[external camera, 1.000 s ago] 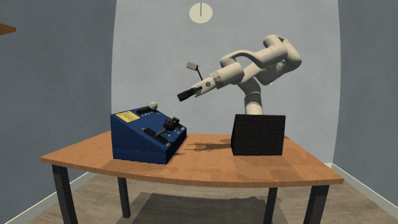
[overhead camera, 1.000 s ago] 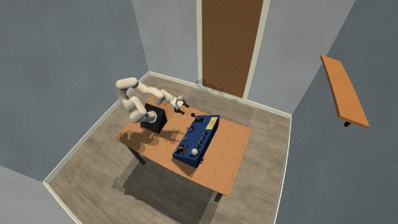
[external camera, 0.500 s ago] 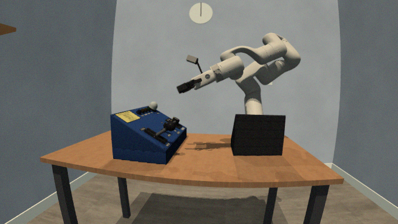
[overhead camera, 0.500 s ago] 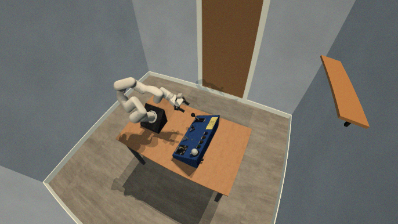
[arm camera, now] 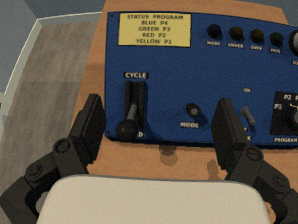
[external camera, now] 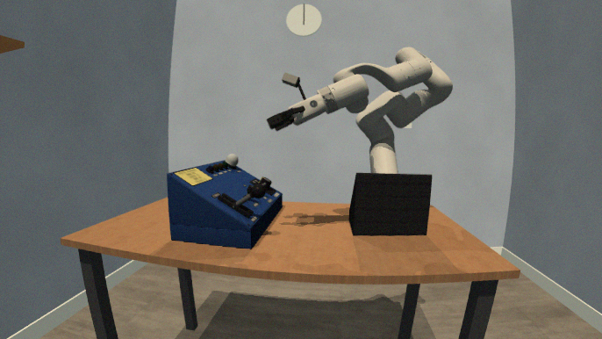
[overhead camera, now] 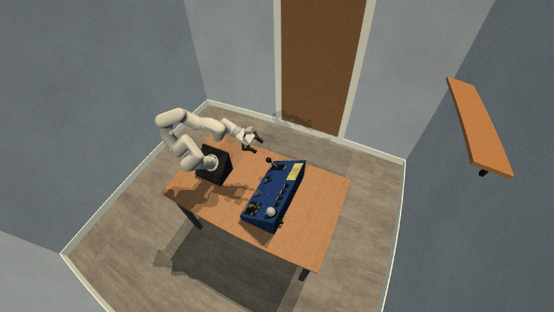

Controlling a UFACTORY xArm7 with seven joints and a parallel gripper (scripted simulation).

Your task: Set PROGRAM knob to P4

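The blue console (overhead camera: 266,220) (external camera: 197,211) (arm camera: 166,83) stands on the wooden table (overhead camera: 323,226) (external camera: 307,259). Its PROGRAM knob (overhead camera: 252,208) (arm camera: 292,119) sits at the end far from the yellow label (overhead camera: 295,171) (arm camera: 154,30); in the wrist view it is cut off by the right edge, so I cannot read its setting. My gripper (overhead camera: 252,145) (external camera: 274,123) (arm camera: 158,109) is open and empty. It hangs in the air above and off the console's CYCLE lever (overhead camera: 271,163) (external camera: 250,193) (arm camera: 129,125) end, touching nothing.
The console also carries a MODE knob (arm camera: 193,111), a small toggle (arm camera: 248,116), a row of dark buttons (overhead camera: 283,190) (arm camera: 236,32) and a white ball knob (overhead camera: 270,211) (external camera: 232,159). The arm's black base box (overhead camera: 216,163) (external camera: 390,204) stands on the table beside the console.
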